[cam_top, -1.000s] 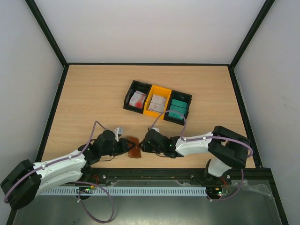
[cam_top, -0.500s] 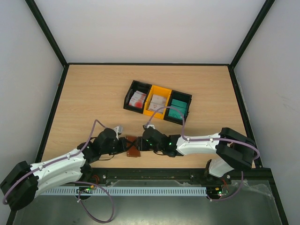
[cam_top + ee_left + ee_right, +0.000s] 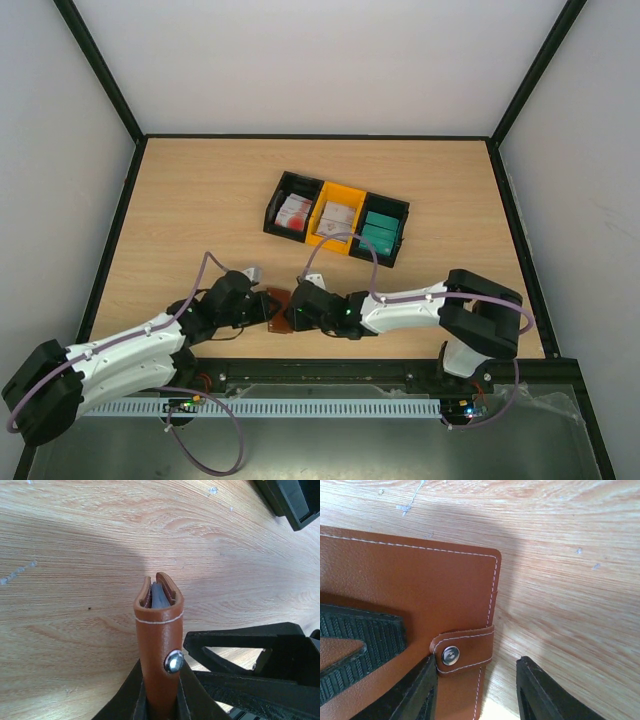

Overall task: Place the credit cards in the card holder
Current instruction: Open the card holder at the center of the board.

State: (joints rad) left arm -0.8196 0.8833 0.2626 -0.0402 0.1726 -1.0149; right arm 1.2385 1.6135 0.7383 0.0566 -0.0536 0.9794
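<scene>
Wallet (image 3: pixel 283 311) at 6 o'clock of table (image 3: pixel 200 200), by near edge, between both arms. Left gripper (image 3: pixel 159 702) clamped tight across wallet faces; probable anchor so it won't slide during opening. Snap tab (image 3: pixel 462 650) fastened. Right gripper (image 3: pixel 477 692) jaws half apart, holding nothing, straddling tab edge, likely lining up to pop snap. Cards (image 3: pixel 380 232) in bins (image 3: pixel 272 212), 1 o'clock of wallet.

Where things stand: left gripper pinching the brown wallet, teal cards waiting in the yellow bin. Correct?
One slip: the left gripper does pinch the wallet, but the top view shows the teal cards in the black bin right of the yellow bin.
</scene>
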